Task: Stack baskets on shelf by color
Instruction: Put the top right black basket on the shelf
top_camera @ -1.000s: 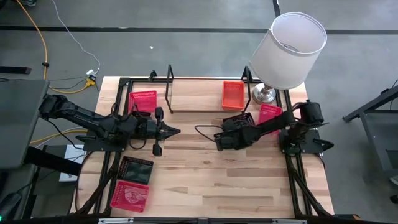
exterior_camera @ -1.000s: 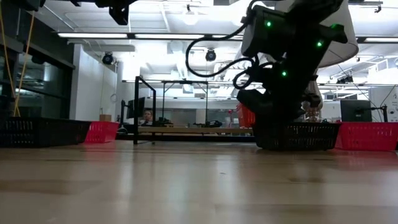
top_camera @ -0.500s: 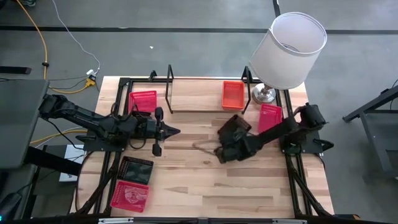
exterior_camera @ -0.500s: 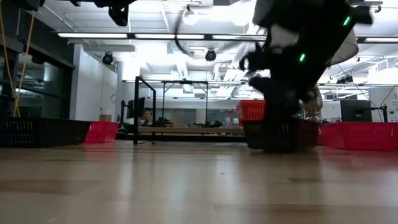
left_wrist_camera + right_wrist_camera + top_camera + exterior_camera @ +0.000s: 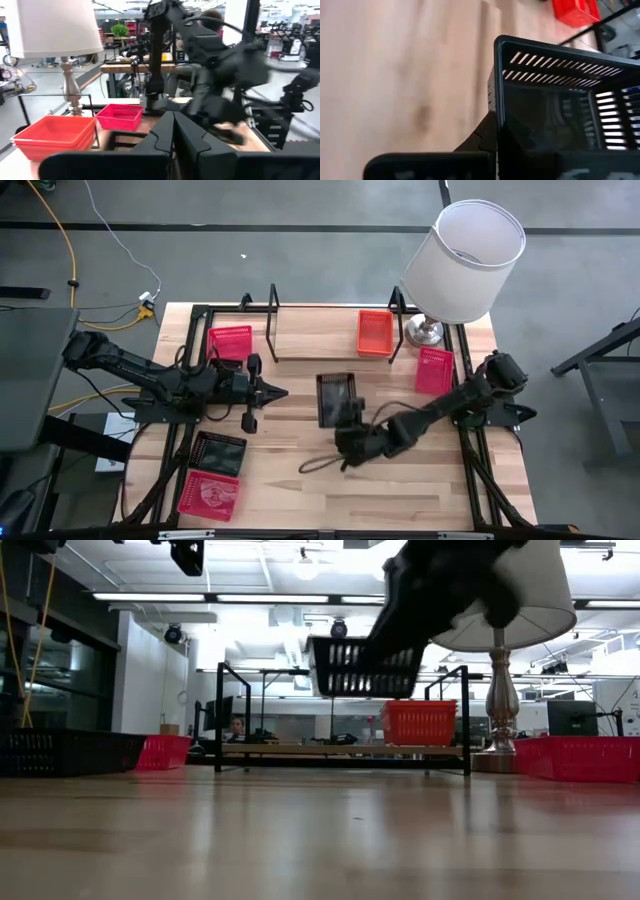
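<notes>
Black basket (image 5: 337, 397) lifted off table (image 5: 400, 480) since last frame; right tool (image 5: 352, 436) pinches its rim, carrying it toward shelf (image 5: 300, 330). Left tool (image 5: 268, 391) pressed together, waiting.

The tabletop (image 5: 300, 480) near edge is left free. The middle is crossed by the right pincer (image 5: 345, 428), clamped on a raised black basket (image 5: 337, 398). The shelf (image 5: 320, 352) is left bare between its loops, save an orange basket (image 5: 375, 332); its right end is crowded by the lamp (image 5: 465, 265).
</notes>
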`<act>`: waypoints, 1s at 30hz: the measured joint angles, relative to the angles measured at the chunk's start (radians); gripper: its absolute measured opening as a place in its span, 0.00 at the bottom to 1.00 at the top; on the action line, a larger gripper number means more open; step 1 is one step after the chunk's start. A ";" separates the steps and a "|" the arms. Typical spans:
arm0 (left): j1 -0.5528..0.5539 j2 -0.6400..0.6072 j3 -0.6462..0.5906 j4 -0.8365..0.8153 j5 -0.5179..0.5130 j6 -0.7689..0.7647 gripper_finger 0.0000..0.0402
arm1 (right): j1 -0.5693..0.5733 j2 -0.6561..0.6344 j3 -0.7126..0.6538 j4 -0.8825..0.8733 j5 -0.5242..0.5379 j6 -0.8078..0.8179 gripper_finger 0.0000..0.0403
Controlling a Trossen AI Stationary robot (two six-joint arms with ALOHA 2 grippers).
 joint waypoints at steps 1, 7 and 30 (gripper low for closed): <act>-0.007 0.000 0.000 0.003 0.000 0.001 0.00 | -0.026 0.000 -0.004 0.005 -0.002 -0.039 0.00; -0.048 0.000 0.000 0.049 0.000 0.002 0.00 | -0.213 0.000 -0.024 0.130 -0.127 -0.232 0.00; -0.069 0.000 0.000 0.051 -0.027 0.036 0.00 | -0.619 0.000 -0.025 0.154 -0.420 -0.322 0.00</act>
